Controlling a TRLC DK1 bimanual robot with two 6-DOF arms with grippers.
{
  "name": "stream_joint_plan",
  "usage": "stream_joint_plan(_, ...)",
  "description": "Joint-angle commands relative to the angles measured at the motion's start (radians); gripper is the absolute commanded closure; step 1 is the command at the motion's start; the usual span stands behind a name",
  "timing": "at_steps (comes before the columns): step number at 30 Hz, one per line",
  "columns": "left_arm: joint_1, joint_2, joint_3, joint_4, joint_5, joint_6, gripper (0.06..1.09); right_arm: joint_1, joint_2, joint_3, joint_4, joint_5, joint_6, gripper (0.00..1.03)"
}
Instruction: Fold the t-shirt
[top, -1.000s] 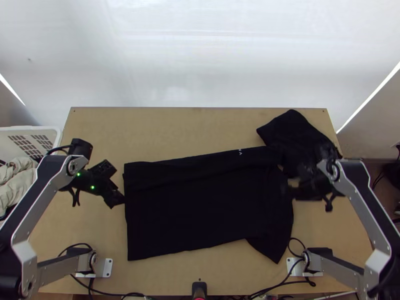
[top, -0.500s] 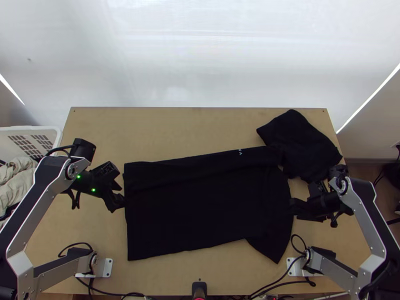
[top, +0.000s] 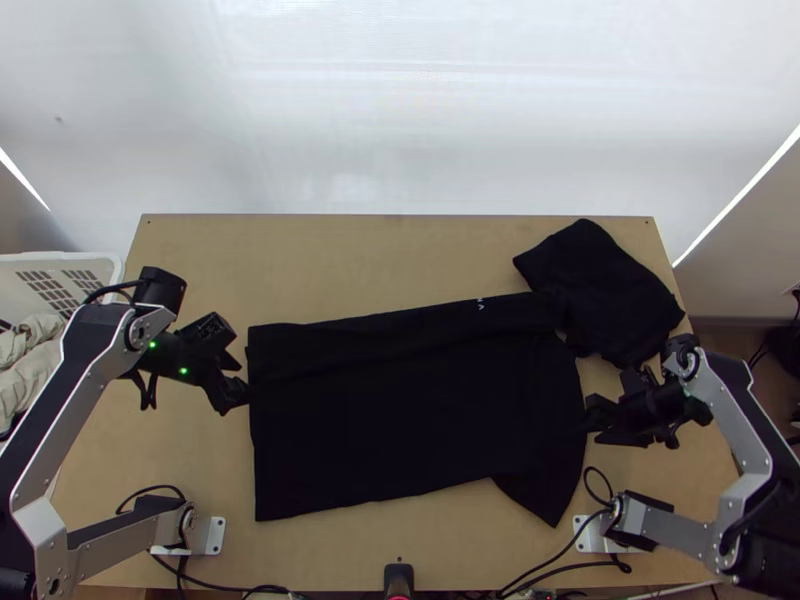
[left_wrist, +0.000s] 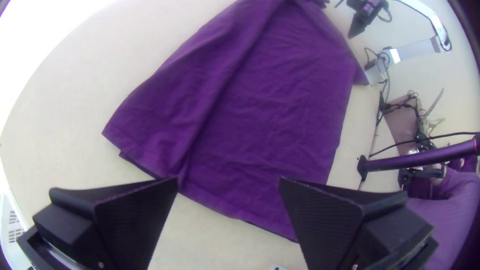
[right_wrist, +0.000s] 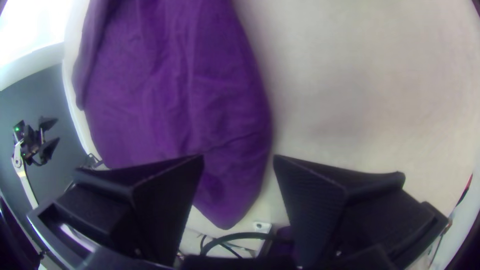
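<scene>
Black cloth, the t-shirt (top: 400, 420), is laid across the middle of the worktop (top: 350, 260) in the top view, its long axis running left to right. The lower-right sleeve (top: 545, 485) is found to the lower left of the right tool (right_wrist: 239, 162), the nearer one, so a move down and inward would probably be needed. The left tool (left_wrist: 228, 182) is poised by the t-shirt's left edge. Both tools are parted, with nothing gripped. A long band (top: 400, 325) is turned over along the top; the sleeve is spread flat, its tip pointed downward.
</scene>
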Motion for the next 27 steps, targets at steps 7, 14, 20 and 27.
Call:
stream_joint_plan(7, 0.011, 0.028, 0.032, 0.001, -0.001, 0.009, 0.10, 0.010, 0.161, 0.052, 0.010, -0.001, -0.088, 0.38)
stream_joint_plan(14, 0.011, 0.028, 0.033, 0.001, -0.003, 0.008, 0.10, 0.010, 0.217, 0.071, 0.047, -0.001, -0.100, 0.61)
stream_joint_plan(20, 0.017, 0.024, 0.029, -0.002, -0.006, 0.009, 0.10, 0.011, 0.226, 0.066, 0.065, -0.001, -0.115, 0.86)
stream_joint_plan(27, -0.043, 0.008, 0.035, -0.124, -0.021, 0.049, 0.10, 0.044, 0.180, 0.083, 0.051, -0.001, -0.112, 1.00)
